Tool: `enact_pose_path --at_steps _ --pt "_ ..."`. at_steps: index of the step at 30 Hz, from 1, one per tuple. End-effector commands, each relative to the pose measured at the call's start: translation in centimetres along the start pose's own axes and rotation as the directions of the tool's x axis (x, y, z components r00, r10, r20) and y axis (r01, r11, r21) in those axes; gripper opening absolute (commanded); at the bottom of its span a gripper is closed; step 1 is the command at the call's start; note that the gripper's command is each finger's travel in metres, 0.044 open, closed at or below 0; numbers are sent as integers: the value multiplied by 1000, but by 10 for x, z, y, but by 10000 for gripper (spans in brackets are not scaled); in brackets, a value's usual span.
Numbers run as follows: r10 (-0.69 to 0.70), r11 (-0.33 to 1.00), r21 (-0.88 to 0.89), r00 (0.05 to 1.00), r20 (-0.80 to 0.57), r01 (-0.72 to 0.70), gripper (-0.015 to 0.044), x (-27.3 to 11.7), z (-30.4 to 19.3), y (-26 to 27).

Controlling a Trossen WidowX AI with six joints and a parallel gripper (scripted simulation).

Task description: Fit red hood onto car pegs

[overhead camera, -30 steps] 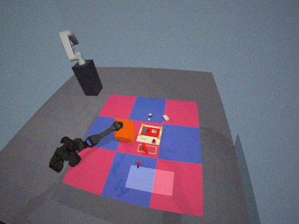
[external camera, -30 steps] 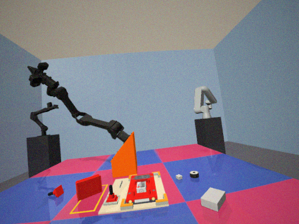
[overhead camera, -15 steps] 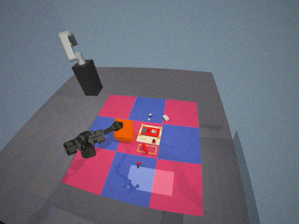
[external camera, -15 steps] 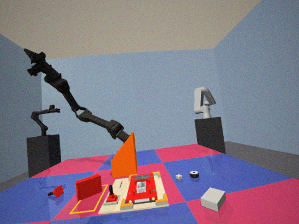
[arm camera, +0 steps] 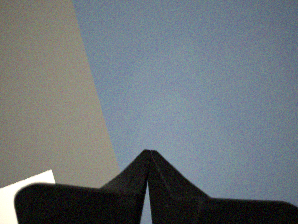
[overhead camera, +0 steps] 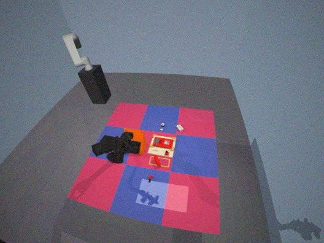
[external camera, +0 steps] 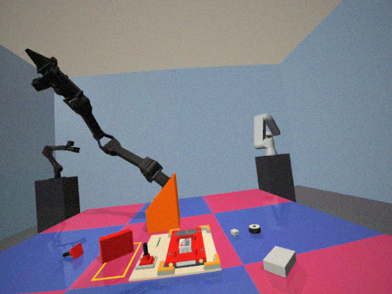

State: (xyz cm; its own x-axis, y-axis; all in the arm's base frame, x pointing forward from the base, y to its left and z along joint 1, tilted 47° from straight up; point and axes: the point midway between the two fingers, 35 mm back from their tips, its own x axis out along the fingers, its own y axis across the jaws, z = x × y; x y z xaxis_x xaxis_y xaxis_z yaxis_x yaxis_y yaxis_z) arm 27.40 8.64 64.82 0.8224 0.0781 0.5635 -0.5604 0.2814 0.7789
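Note:
The hood [overhead camera: 157, 161] [external camera: 116, 246], a red shell, stands on edge across the yellow outline, beside the jig board. Its corner holes are not visible. The red chassis [overhead camera: 161, 146] [external camera: 197, 249] sits in the cream jig [overhead camera: 161, 152] [external camera: 212, 249] between orange corner blocks. The grey-white engine block [overhead camera: 166, 142] [external camera: 185, 245] is in its middle; the pegs are too small to make out. My gripper [external camera: 27, 50] [arm camera: 149, 155] is shut and empty, raised high above the table, up and left of the hood in the exterior view. The wrist view shows only walls, ceiling and a white patch.
An orange wedge [overhead camera: 139, 139] [external camera: 165, 211] stands behind the jig, near my arm's base. A red-and-black lever [overhead camera: 166, 153] [external camera: 145, 258] stands on the board. A small red-and-black piece [overhead camera: 150, 177] [external camera: 76, 251], a white block [overhead camera: 180, 127] [external camera: 279, 260] and a wheel [overhead camera: 162, 124] [external camera: 255, 229] lie around.

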Motion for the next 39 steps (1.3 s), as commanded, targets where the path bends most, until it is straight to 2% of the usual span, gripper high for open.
enact_pose_path --at_steps 1,5,10,16,21,25,30,35,39 --pt "-68 995 -70 997 -21 67 0 8 -11 -30" --pt "-131 974 -189 991 -23 124 0 13 -17 -52" --pt "-270 863 -449 963 -19 233 0 19 -29 -104" --pt "-432 627 -719 902 0 301 0 18 -38 -168" --pt "-559 374 -884 828 27 281 0 12 -41 -222" --pt "-652 162 -965 757 55 209 0 2 -41 -264" --pt "-753 -85 -995 650 96 49 0 -15 -39 -315" --pt "-836 -272 -947 529 144 -172 0 -38 -34 -362" --pt "-888 -359 -852 420 186 -381 0 -61 -27 -398"
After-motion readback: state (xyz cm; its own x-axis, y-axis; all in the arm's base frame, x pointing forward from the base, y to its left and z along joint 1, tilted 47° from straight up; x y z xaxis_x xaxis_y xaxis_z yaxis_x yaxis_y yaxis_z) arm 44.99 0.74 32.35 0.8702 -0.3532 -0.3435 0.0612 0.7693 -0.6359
